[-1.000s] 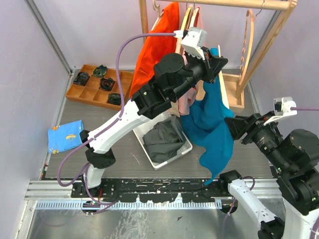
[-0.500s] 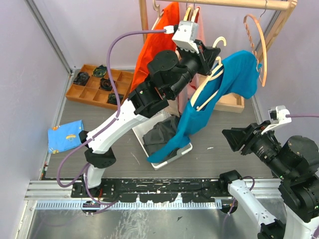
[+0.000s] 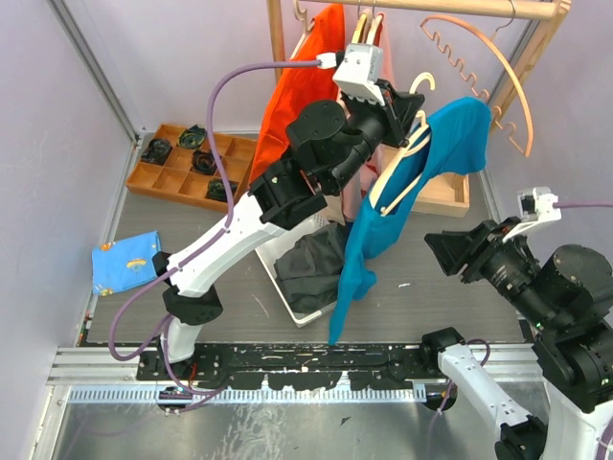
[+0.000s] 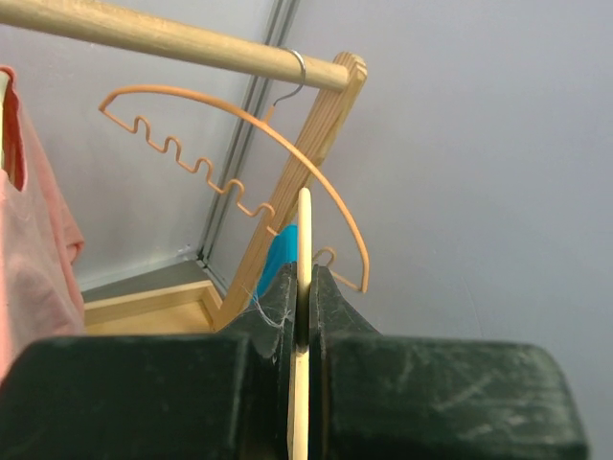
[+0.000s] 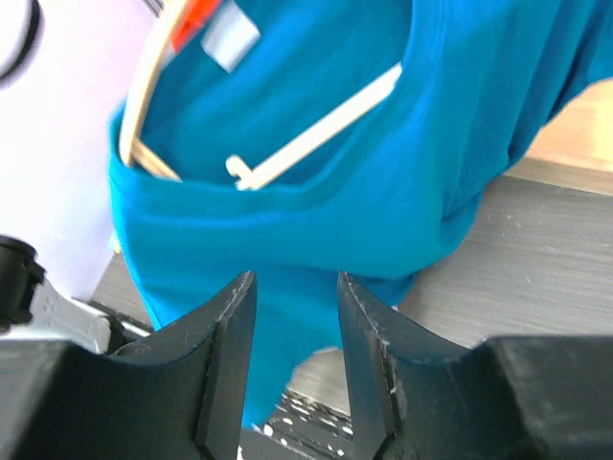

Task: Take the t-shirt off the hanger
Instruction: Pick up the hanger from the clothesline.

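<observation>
Pale lilac walls [image 3: 57, 172], grey floor [image 3: 402, 316], wooden clothes rack [image 3: 276, 43] at the back, wooden compartment tray [image 3: 153, 178] left.

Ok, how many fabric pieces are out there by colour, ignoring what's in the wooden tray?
Orange hanging garment: 1
Pink hanging garment: 1
Teal-blue t-shirt on the cream wooden hanger: 1
Dark grey crumpled garment: 1
Light blue patterned folded cloth: 1
Total: 5
</observation>
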Available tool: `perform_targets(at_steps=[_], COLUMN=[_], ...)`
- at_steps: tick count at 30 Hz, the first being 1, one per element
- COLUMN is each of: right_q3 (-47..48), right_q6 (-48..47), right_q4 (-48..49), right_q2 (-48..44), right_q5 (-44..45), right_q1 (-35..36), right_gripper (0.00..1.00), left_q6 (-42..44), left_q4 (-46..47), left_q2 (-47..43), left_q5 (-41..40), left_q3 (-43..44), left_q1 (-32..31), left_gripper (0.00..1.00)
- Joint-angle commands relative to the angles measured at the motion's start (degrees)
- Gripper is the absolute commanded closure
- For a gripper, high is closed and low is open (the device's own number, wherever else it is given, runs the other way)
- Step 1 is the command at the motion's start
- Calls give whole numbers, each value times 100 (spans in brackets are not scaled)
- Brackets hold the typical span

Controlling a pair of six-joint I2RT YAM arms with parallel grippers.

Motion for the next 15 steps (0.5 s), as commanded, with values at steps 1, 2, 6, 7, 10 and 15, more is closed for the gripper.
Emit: perform_targets(at_steps=[1,2,6,7,10,15], right_q3=[356,371,198,150,143,81], right_q6=[684,890,1710,1891,2206,2513], right_q4=[981,1087,1860,2033,2254,2373], right_q2=[473,574,802,826,958,1012], right_q5=[262,228,-91,-137,-233,-292], right_q1=[-16,-15,-17,-15,-17,-17], right_gripper=[56,56,57,57,57,57], left_q6=[43,88,525,592,844,1143], left_q4=[377,393,488,516,611,821], left_q2=[-199,-226,-211,-186,-120,-77], left_q5=[-176,-237,-555,-639,-788,-1050], left_q3=[-271,-341,-360,-339,-276,-279], left_q1=[-129,-161,-348,-397,-483,-600], left_gripper=[100,100,100,100,100,100])
